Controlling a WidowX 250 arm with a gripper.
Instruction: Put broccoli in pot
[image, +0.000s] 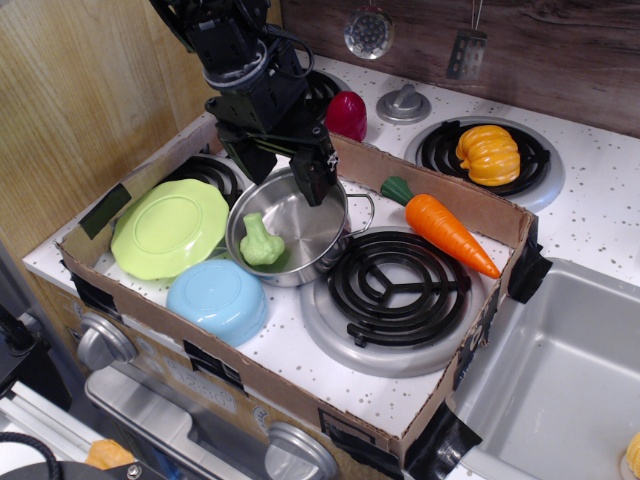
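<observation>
Below our released, empty hand the broccoli lies in the pot; we judge it light, rigid, best gripped across its lumpy head.

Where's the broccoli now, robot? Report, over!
End effector open, empty, above the pot's rim. Pale green toy broccoli lying inside the shiny steel pot. Nothing in the way.

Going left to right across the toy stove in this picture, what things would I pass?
Green plate → blue bowl → broccoli inside the steel pot → carrot → yellow pumpkin.
</observation>
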